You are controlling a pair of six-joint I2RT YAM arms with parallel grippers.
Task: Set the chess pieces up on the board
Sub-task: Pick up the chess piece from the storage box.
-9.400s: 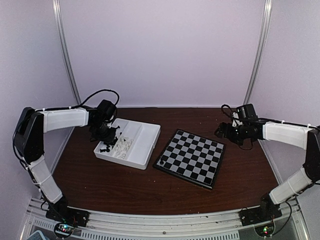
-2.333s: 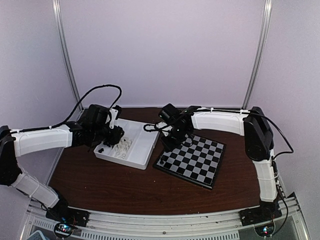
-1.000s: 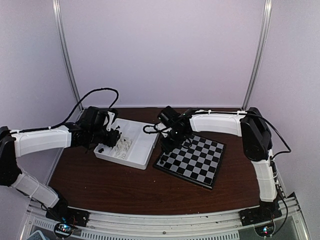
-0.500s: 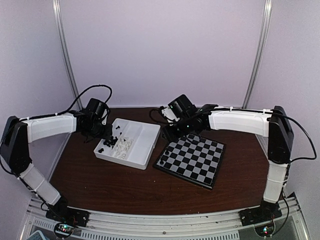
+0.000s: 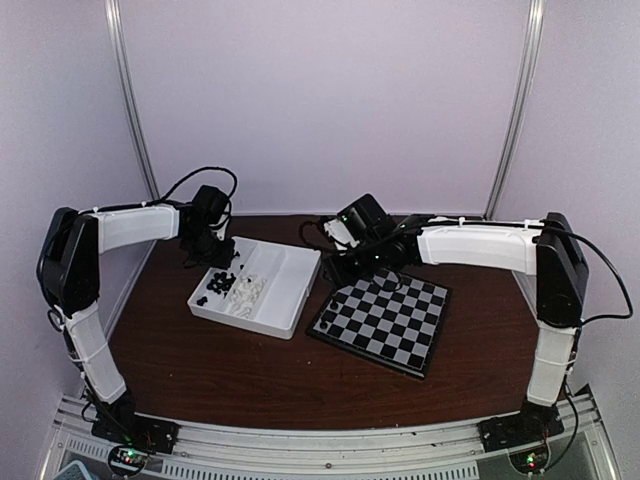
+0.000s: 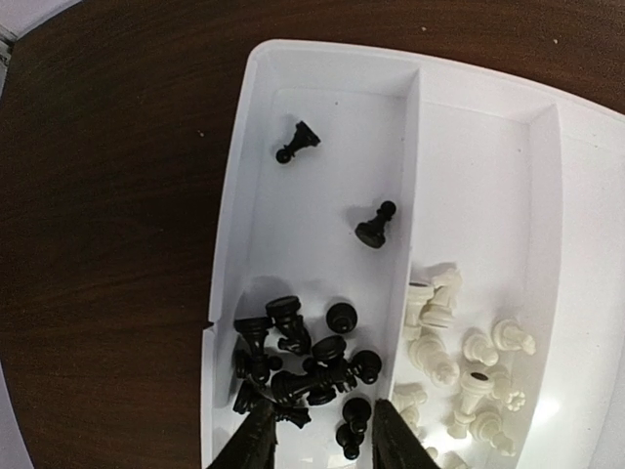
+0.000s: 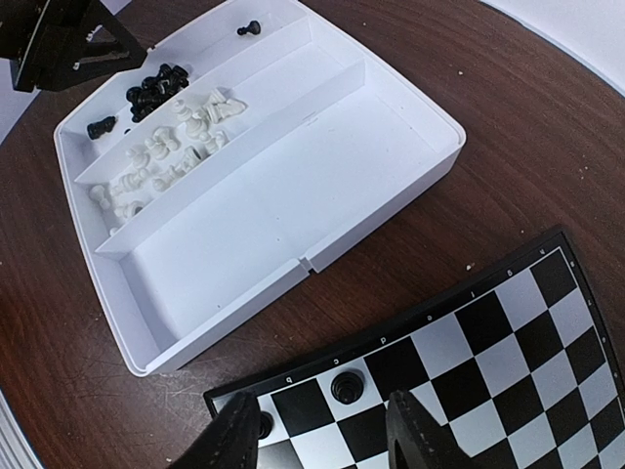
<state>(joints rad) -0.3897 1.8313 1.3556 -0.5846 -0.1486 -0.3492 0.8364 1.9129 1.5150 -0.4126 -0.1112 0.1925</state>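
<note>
The board (image 5: 385, 315) lies right of centre, and its near corner (image 7: 508, 322) shows in the right wrist view. Two black chess pieces (image 7: 347, 386) stand on its edge row; the second (image 7: 262, 425) is by my left finger. My right gripper (image 7: 322, 440) hovers open above that row, holding nothing; it hangs over the board's far-left edge (image 5: 358, 262). More black chess pieces (image 6: 303, 366) are heaped in the tray's (image 6: 322, 78) left compartment, with white ones (image 6: 459, 352) beside them. My left gripper (image 6: 322, 445) hangs open just above the black heap, gripping nothing.
The white divided tray (image 5: 290, 270) sits left of the board, its wide right compartment bare. Two lone black pieces (image 6: 296, 143) (image 6: 376, 225) lie further along the left compartment. Dark brown table (image 5: 250, 370) surrounds both; walls stand close behind.
My left arm drew back to the tray's far-left end and its jaws narrowed somewhat. My right arm rose from the board's left corner toward its far edge.
</note>
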